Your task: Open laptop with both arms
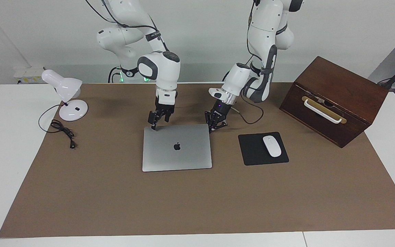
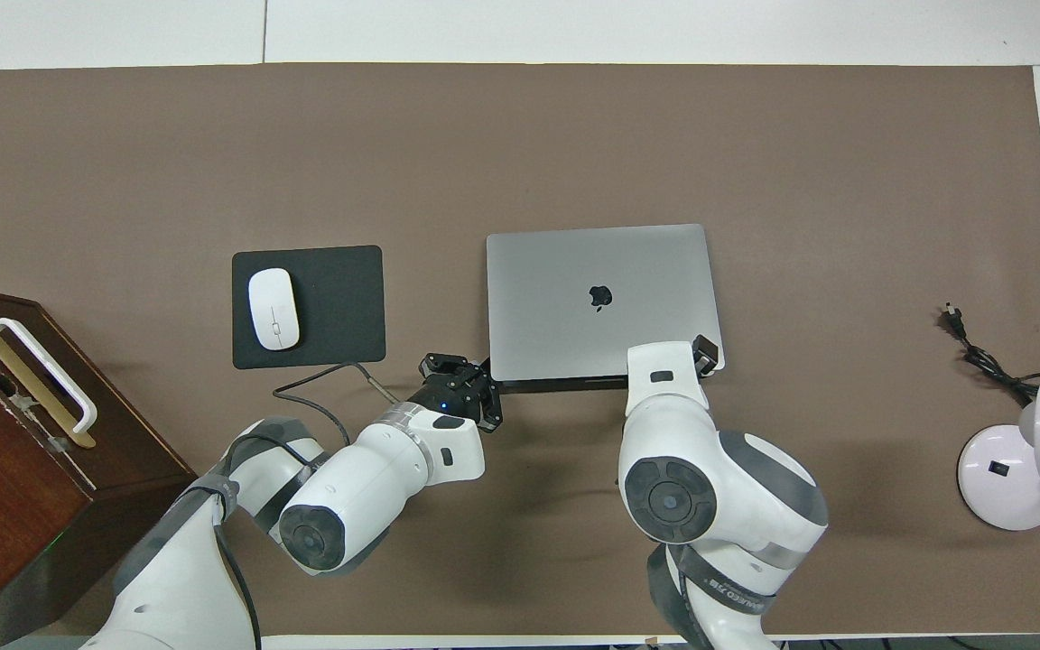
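One tabletop (image 1: pixel 382 144) is carrying one brown mat (image 1: pixel 197 199). Two arms are reaching down to it. One wooden box (image 1: pixel 334 99) is sitting toward the left arm's end. One laptop (image 1: pixel 177 147), lid nearly flat, is lying mid-mat. One lamp (image 1: pixel 65 97) is standing toward the right arm's end. One mouse pad (image 1: pixel 252 151) is carrying one mouse (image 1: pixel 272 146). The left gripper (image 1: pixel 212 129), fingers closed, is touching the laptop's near corner. The right gripper (image 1: pixel 156 125) is hovering over the other near corner, its fingers wide open.
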